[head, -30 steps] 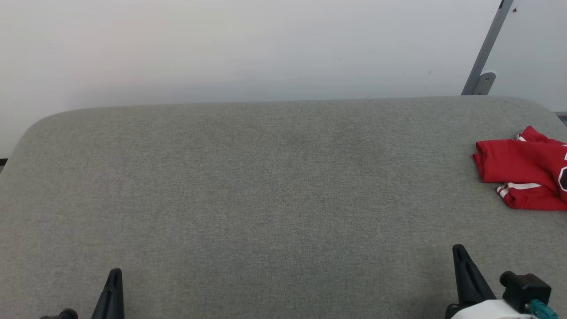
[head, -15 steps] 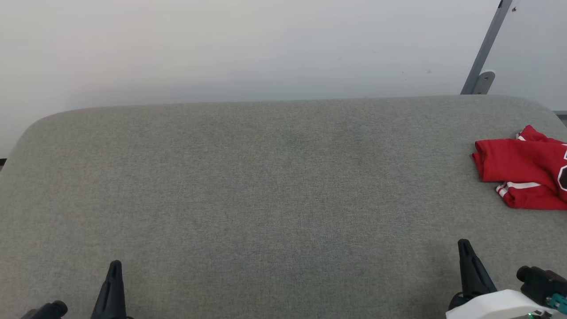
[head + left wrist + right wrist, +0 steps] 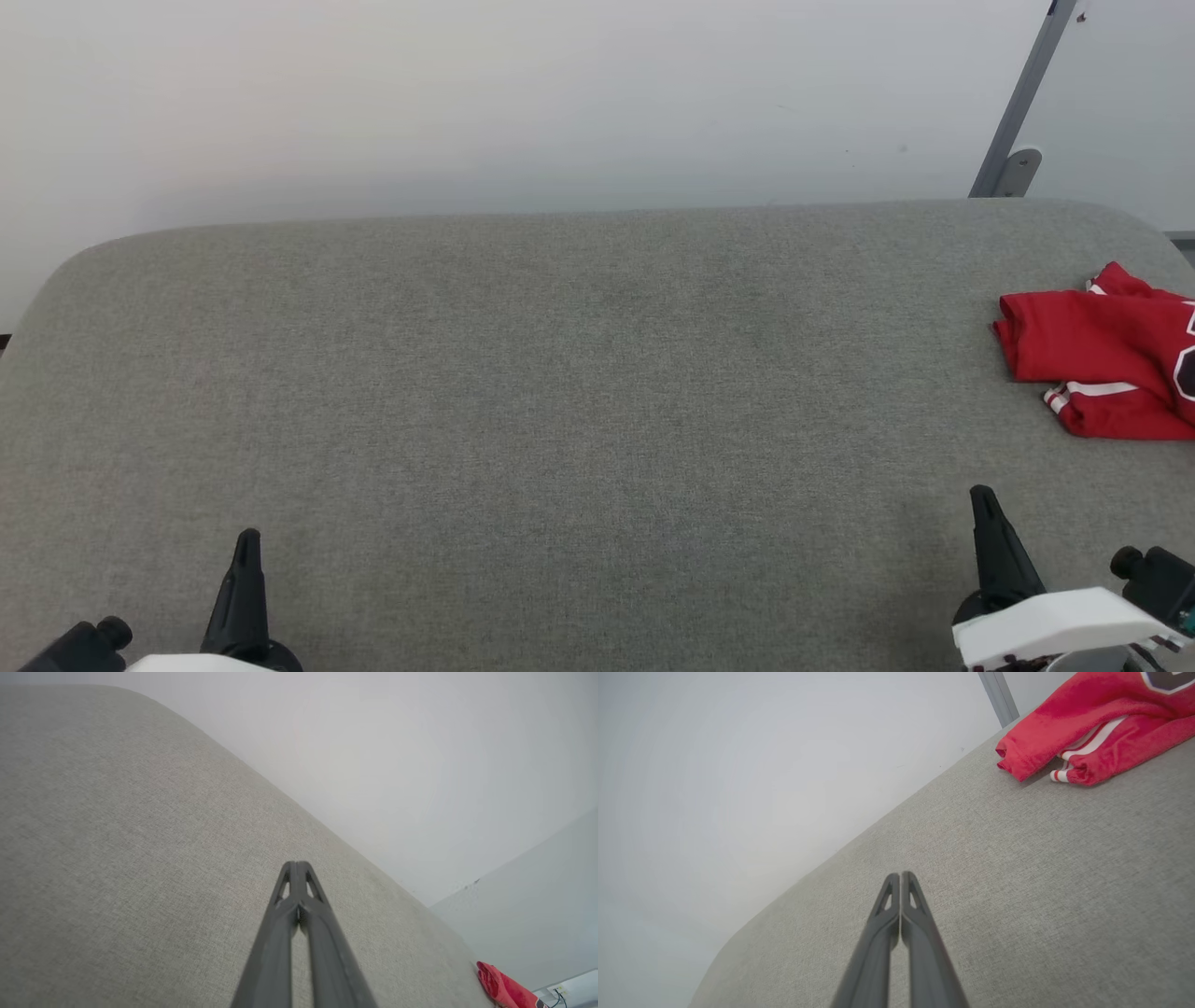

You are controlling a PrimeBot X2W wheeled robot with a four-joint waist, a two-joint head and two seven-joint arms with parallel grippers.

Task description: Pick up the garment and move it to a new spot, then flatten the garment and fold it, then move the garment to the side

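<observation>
The garment [image 3: 1102,364] is a red jersey with red-white striped trim, lying folded at the far right of the grey padded table [image 3: 560,392], partly cut by the picture's edge. It also shows in the right wrist view as the garment [image 3: 1087,732], top right, with a dark white-outlined mark on it, and as a small red corner [image 3: 502,989] in the left wrist view. My left gripper [image 3: 246,546] sits at the lower left, shut and empty [image 3: 297,865]. My right gripper [image 3: 982,504] is at the lower right, shut and empty [image 3: 901,876], well short of the garment.
A pale wall rises behind the table's rounded far edge. A grey metal post [image 3: 1022,103] with a foot stands behind the table's far right corner. A white socket with cables [image 3: 558,993] sits low on the wall.
Both grippers have risen a little higher in the head view, with more of the white right forearm showing. The garment lies as before.
</observation>
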